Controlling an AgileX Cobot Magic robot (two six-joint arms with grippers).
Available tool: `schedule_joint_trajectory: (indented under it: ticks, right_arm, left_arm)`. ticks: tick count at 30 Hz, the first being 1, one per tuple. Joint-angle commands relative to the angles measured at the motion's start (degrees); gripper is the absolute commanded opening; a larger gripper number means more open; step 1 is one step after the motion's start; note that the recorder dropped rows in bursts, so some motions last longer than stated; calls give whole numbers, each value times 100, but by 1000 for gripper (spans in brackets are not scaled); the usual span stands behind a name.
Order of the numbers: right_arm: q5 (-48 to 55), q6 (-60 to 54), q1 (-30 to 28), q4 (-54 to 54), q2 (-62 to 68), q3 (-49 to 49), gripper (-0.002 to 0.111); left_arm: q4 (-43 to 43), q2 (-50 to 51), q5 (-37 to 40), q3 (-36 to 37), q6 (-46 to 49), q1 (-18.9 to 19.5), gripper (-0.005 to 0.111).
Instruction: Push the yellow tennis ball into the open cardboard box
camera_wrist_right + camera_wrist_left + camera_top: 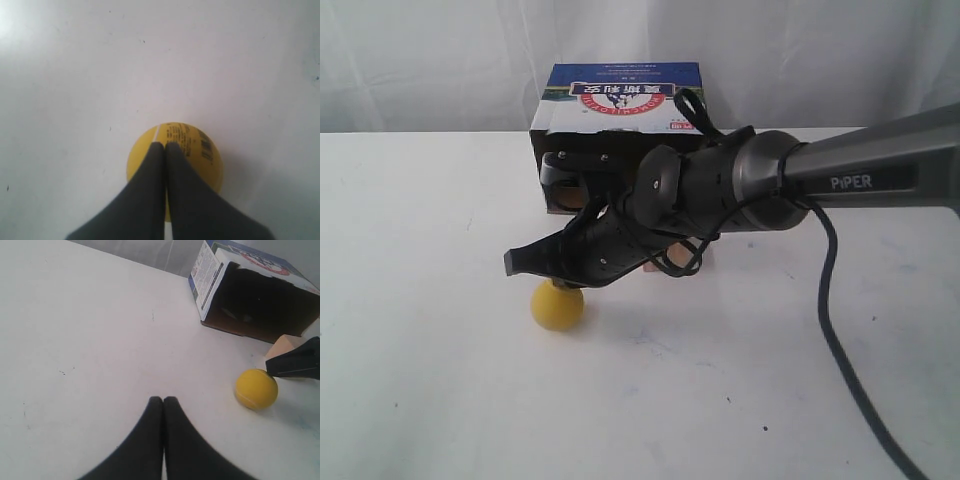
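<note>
The yellow tennis ball (557, 306) rests on the white table, in front of the open cardboard box (620, 118), whose dark opening faces the ball. My right gripper (510, 263) reaches across from the right, shut and empty, its fingers lying just over the top of the ball (202, 150). In the right wrist view the shut gripper (165, 145) covers part of the ball. My left gripper (163, 400) is shut with nothing in it, high over bare table, well apart from the ball (256, 389) and the box (205, 275).
A pale wooden cube (282, 346) sits just in front of the box opening, beside the tip of the right gripper (295, 365). A black cable (835, 330) hangs from the right arm over the white table (420, 350). White curtain behind.
</note>
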Motion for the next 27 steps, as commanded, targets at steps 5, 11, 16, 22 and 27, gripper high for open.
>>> schedule_joint_trajectory:
  ticks: [5, 11, 16, 22, 27]
  right_arm:
    - [7, -73, 18, -61, -20, 45, 0]
    - [-336, -73, 18, -76, -531, 45, 0]
    - [447, -85, 118, -76, -735, 45, 0]
    - [174, -308, 481, -86, -612, 55, 0]
    - [-984, -308, 540, -86, -329, 33, 0]
  left_arm:
    - [-84, -28, -19, 23, -42, -41, 0]
    - [-84, -28, 155, 23, -42, -41, 0]
    - [-84, -28, 155, 23, -42, -41, 0]
    - [-36, -28, 238, 23, -33, -41, 0]
    - [-36, -28, 201, 23, -33, -41, 0]
